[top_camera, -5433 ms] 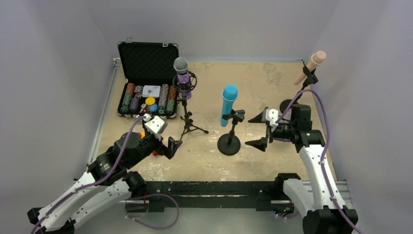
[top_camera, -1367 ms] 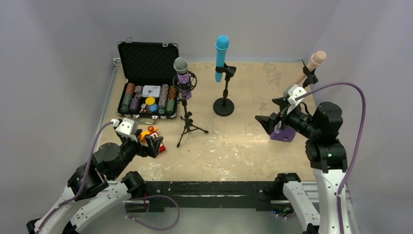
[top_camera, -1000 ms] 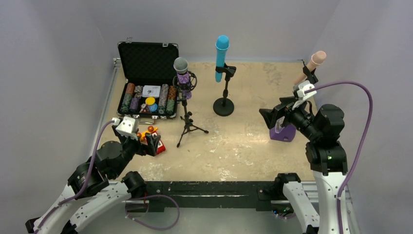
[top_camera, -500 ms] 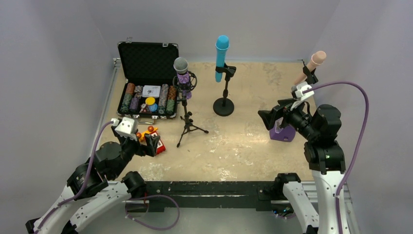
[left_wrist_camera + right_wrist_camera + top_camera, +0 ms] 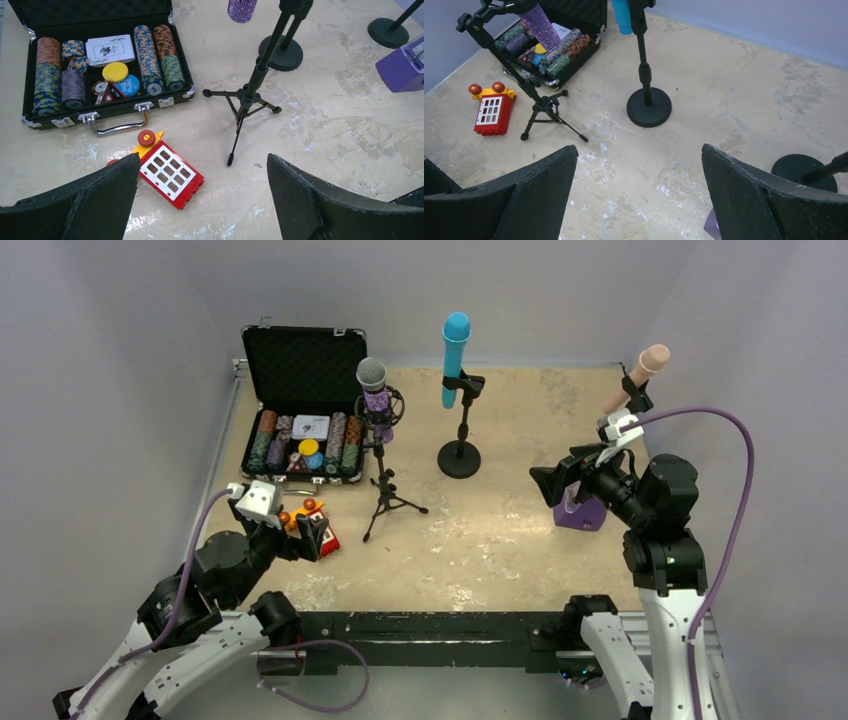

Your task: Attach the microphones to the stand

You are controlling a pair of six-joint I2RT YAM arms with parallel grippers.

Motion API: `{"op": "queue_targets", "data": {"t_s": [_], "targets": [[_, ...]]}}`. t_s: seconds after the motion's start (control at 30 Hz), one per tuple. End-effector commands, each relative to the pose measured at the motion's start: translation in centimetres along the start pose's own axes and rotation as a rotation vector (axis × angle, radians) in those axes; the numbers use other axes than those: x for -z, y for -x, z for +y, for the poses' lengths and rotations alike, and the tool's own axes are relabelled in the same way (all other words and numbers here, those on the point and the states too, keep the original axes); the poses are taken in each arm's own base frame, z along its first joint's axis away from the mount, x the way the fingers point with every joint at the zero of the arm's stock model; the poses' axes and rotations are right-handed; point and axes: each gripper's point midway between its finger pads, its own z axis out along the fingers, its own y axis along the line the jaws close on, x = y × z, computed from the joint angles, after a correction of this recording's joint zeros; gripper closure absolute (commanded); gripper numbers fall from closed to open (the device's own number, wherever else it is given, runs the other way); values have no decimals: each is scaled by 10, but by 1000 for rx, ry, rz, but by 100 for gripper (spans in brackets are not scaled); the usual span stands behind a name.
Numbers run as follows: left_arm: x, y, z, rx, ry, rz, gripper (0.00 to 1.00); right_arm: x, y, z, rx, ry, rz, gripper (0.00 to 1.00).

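Fingers [image 5: 95, 200] of the left gripper [image 5: 308, 533] are held wide apart with nothing between them, well above the near left of the table [image 5: 480, 540], close to a red toy [image 5: 170, 175]. Those of the right gripper [image 5: 568, 472] are spread equally wide and are likewise empty, raised near a purple box [image 5: 582, 515] on the right side.

All three microphones are found seated in clips. The purple microphone [image 5: 372, 385] is carried nearly upright, head up, on a tripod stand [image 5: 383, 485]. That stand lies ahead of the left gripper and a little to its right, beside an open chip case [image 5: 303, 365], so the left arm is clearly the nearer one. The blue microphone [image 5: 455, 350] is held upright on a round-based stand [image 5: 460, 458] toward the far middle, well apart from both grippers. The pink microphone [image 5: 640, 375] is tilted, head up and outward, on a third stand [image 5: 805, 169] at the far right, just behind the right gripper, so the right arm is nearer.

Since no microphone is seen lying loose, the task is judged to be finished, and no further grasp appears to be called for. Only a withdrawal kept clear of the upright stands would be needed, so that none is knocked.
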Motion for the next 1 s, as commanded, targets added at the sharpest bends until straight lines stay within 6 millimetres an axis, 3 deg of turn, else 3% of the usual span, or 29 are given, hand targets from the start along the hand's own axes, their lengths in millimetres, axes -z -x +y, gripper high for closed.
{"op": "queue_targets", "data": {"t_s": [0.0,0.97], "targets": [[1,5,-1,5,-9,-22,0,0,8,0,7,-2,-38,1],[1,1,-3,16,-21,-15,0,-2,2,-2,2,-8,-28,1]]}}
